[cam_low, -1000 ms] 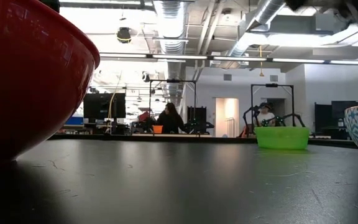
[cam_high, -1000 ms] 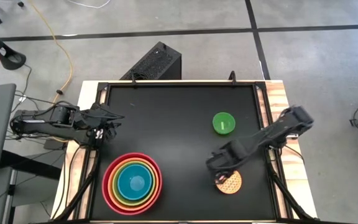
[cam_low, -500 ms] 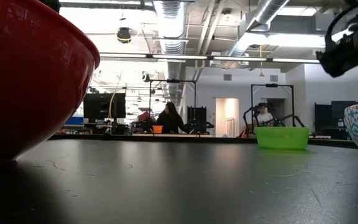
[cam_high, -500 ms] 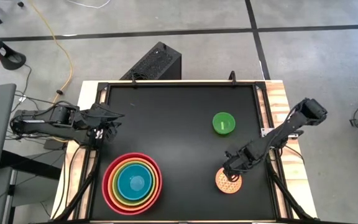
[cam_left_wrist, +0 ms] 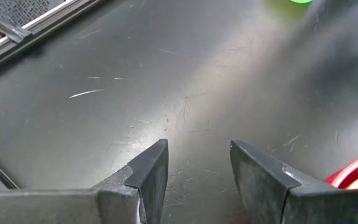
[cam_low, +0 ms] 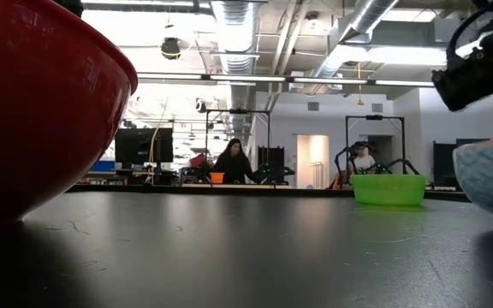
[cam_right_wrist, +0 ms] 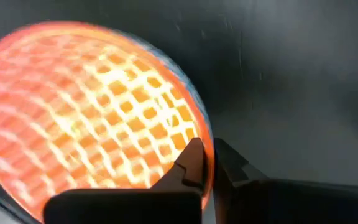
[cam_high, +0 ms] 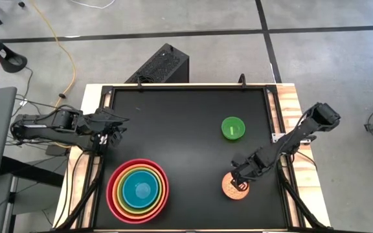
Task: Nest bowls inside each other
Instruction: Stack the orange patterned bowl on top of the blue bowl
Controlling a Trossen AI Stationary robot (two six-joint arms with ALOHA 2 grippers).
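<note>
A small patterned orange bowl [cam_high: 232, 189] sits near the table's front right; in the low view it is the pale blurred bowl [cam_low: 489, 178]. My right gripper [cam_high: 241, 182] is shut on its rim. The smallest bright green bowl [cam_high: 232, 127] stands alone on its base farther back, also in the low view [cam_low: 389, 188]. The red bowl [cam_high: 138, 189] at the front left holds the orange, lime green and blue bowls nested inside it. My left gripper [cam_high: 113, 132] hovers open at the table's left edge, its fingers [cam_left_wrist: 197, 168] over bare tabletop. My right gripper pinches the patterned bowl's rim [cam_right_wrist: 199, 144] on its far right side, one finger [cam_right_wrist: 191, 163] inside the bowl and one finger [cam_right_wrist: 230, 168] outside. The fingers come from above, pointing steeply down. Whether the bowl is clear of the table cannot be told.
The black tabletop [cam_high: 180, 123] lies open between the bowl stack and the two small bowls. A raised frame [cam_high: 274, 110] runs around the table's edges. The red bowl's wall [cam_low: 41, 103] fills the low view's left side. People sit in the room far behind.
My right gripper has dropped down and gone toward the table's near right, onto the patterned bowl's rim, and taken hold of it. The bowl has shifted a little toward the table's left. My left arm has stayed in place.
</note>
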